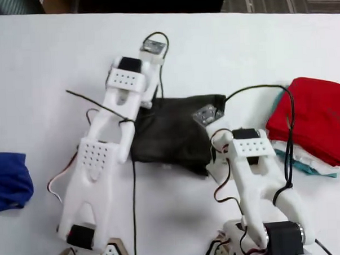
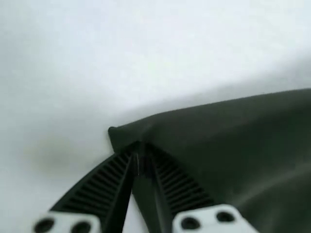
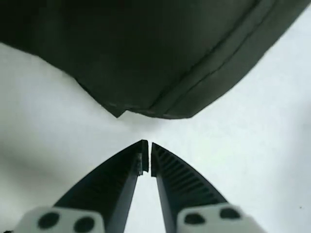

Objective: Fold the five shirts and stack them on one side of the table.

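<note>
My left hand point(image 2: 138, 154) is pinched tight on a corner of the black shirt point(image 1: 170, 133), which lies mid-counter point(image 1: 240, 45). My right hand point(image 3: 147, 158) is closed on nothing, just off the shirt's hem. A red shirt point(image 1: 319, 112) tops the stack point(image 1: 300, 155) on my right, and a blue shirt point(image 1: 8, 179) sits bunched far left.

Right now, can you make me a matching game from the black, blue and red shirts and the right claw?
Things:
1. black shirt
2. blue shirt
3. red shirt
4. right gripper

States:
a. shut, holding nothing
b. on top of other shirts
c. corner pinched by the left gripper
d. lying alone, off to one side

Pairs: 1-c, 2-d, 3-b, 4-a
</note>
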You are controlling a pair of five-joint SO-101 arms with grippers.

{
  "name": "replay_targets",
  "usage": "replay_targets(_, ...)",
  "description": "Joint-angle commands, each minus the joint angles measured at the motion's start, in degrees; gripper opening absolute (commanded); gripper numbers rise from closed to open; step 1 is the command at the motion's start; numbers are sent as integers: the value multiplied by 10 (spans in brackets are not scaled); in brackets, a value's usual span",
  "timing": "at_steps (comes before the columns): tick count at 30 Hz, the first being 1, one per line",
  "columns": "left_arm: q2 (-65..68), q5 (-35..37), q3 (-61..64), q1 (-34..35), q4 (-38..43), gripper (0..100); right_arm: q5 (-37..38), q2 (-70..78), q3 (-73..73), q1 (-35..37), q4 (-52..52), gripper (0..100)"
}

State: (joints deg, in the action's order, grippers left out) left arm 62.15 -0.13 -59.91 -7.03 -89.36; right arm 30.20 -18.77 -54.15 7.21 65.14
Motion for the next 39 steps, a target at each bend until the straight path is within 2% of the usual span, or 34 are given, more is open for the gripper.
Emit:
replay_targets(1,0,1,-7,41,18,25,10,-23,-8,0,-24,21)
replay_targets(8,-4,1,-7,46,11,25,10,-29,4,0,-22,21)
replay_targets(14,0,1,-7,31,17,25,-26,-29,144,20,76,21)
replay_targets(21,0,1,-7,33,25,25,-39,-23,206,75,78,21)
replay_targets(25,0,1,-7,31,25,25,-71,-23,175,91,26,21)
replay_targets(33,0,1,-7,32,21,25,-67,30,76,87,-98,21)
replay_targets(39,-4,1,-7,34,21,25,-41,141,74,87,-87,21)
